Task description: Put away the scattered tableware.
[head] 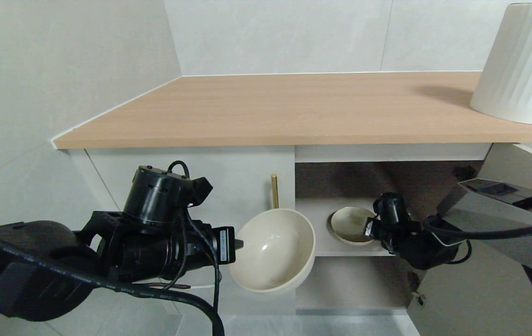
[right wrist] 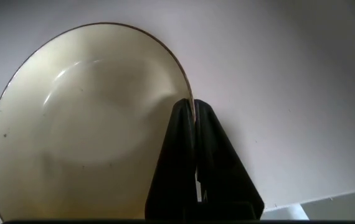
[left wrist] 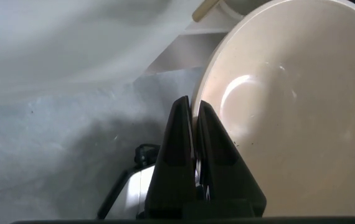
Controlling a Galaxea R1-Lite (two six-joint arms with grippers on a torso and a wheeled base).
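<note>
Progress: mid-task by my read, w/ nothing fully stowed yet. Both pieces seen are in grippers.

Left gripper (head: 238, 243): closed down to a thin slit, pinching the bowl (head: 273, 249) by its rim, one finger inside and one outside. The left wrist view shows the same, w/ the gripper (left wrist: 194, 106) clamped on the rim edge of the bowl (left wrist: 289, 106). The bowl is tipped on its side, opening toward the camera, hanging in the air in front of the cabinet (head: 191, 186), just below the brass handle (head: 275, 191). It's near the open compartment but not in it.

Right gripper (head: 369, 228): also nearly closed, nipping the rim of the dish (head: 349, 225). The right wrist view confirms it, w/ the gripper (right wrist: 194, 106) thin on the edge of the dish (right wrist: 84, 124). The dish is inside the opening, at shelf (head: 315, 219) level and about flat. Can't tell if it touches the shelf or hangs just above it.

The door (head: 480, 280) is swung open at right. The counter (head: 270, 112) above carries a white ribbed tub (head: 522, 65) at far right.

Left to do, as I judge: let go of the dish, pull the right arm clear, then bring the bowl right and in beside it, level it and release. Closing the door prob. comes last. The rim-only pinch on a tipped bowl looks like the weak spot, as it could swing or slip.
</note>
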